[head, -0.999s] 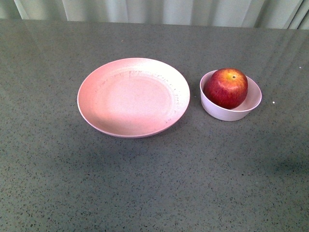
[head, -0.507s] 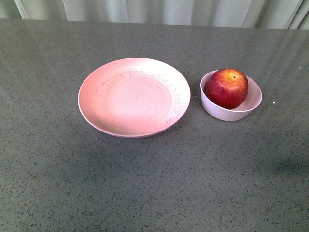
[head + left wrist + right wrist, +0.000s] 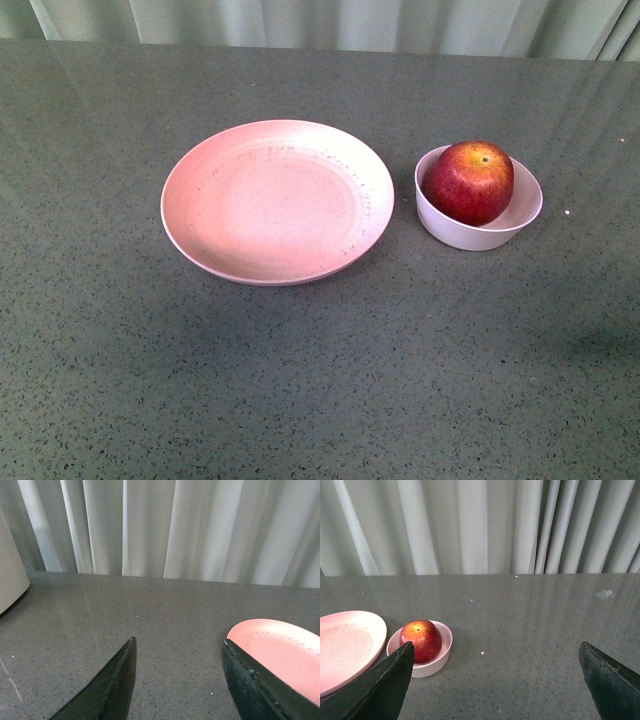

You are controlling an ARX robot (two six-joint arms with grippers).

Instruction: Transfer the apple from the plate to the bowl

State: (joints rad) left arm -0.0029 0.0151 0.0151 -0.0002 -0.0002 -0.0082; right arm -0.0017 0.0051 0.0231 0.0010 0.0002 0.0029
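Note:
The dark red apple (image 3: pixel 468 182) sits inside the small pale bowl (image 3: pixel 479 231), to the right of the wide pink plate (image 3: pixel 275 200), which holds nothing. Neither arm shows in the front view. In the right wrist view the apple (image 3: pixel 421 640) in the bowl (image 3: pixel 439 662) lies beside the plate (image 3: pixel 347 647); my right gripper (image 3: pixel 496 647) is open and empty, back from the bowl. In the left wrist view my left gripper (image 3: pixel 178 642) is open and empty over bare table, with the plate's edge (image 3: pixel 280 647) beside one finger (image 3: pixel 250 680).
The grey speckled table (image 3: pixel 320 380) runs to pale curtains (image 3: pixel 330 22) at the back. A pale rounded object (image 3: pixel 10 575) stands at the edge of the left wrist view. A small white speck (image 3: pixel 567 212) lies right of the bowl.

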